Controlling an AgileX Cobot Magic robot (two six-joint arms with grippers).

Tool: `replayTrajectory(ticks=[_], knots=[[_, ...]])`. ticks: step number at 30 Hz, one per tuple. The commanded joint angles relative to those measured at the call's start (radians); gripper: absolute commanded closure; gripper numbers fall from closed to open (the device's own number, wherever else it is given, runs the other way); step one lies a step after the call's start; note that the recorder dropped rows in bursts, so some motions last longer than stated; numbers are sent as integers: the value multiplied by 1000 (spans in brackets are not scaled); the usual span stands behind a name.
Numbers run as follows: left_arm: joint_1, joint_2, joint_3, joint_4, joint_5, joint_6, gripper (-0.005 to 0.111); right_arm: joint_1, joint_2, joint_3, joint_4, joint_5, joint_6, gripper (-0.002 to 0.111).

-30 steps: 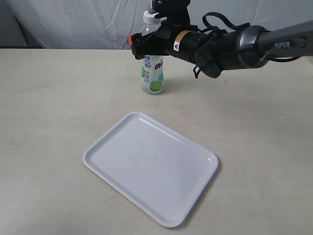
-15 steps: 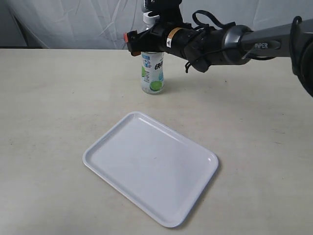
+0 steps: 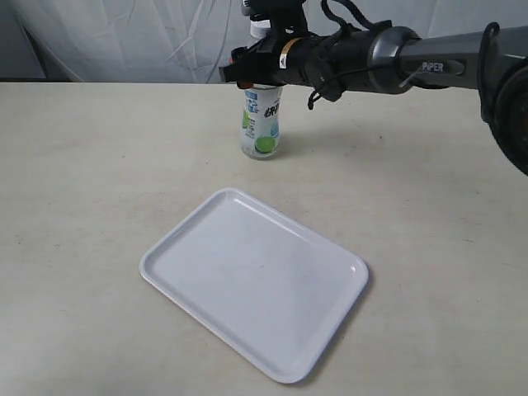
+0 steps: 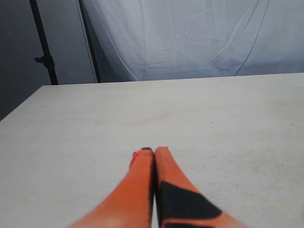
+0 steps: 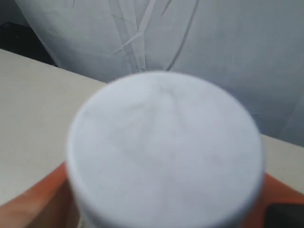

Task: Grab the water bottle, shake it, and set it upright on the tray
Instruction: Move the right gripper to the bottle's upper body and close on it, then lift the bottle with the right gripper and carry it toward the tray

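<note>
The water bottle (image 3: 261, 124) stands upright on the table at the back, its lime label facing me. My right gripper (image 3: 254, 69) reaches in from the right and is shut on the bottle's upper part, just under the white cap (image 5: 164, 152). In the right wrist view that cap fills the picture, with an orange finger (image 5: 40, 202) showing on either side. The white tray (image 3: 247, 280) lies flat and bare in front of the bottle, nearer the front edge. My left gripper (image 4: 154, 152) is shut on nothing, well above bare table, and does not show in the exterior view.
The right arm (image 3: 388, 58) stretches over the back of the table from the right. A white cloth backdrop (image 3: 124, 33) hangs behind the table. A dark stand pole (image 4: 42, 47) rises beyond the table's far corner in the left wrist view.
The right arm has moved, and its gripper has settled a little lower on the bottle. The bottle has shifted slightly to the right but still stands on the table.
</note>
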Motion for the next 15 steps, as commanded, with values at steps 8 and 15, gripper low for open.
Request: replayTrajectory(ticks=[8,15], knots=[[0,-5,2,2,-5,-4,107,-2,-301,7,46,368,-66,109],[0,-5,2,2,-5,-4,107,119,-634,131,173,490,-227,109]])
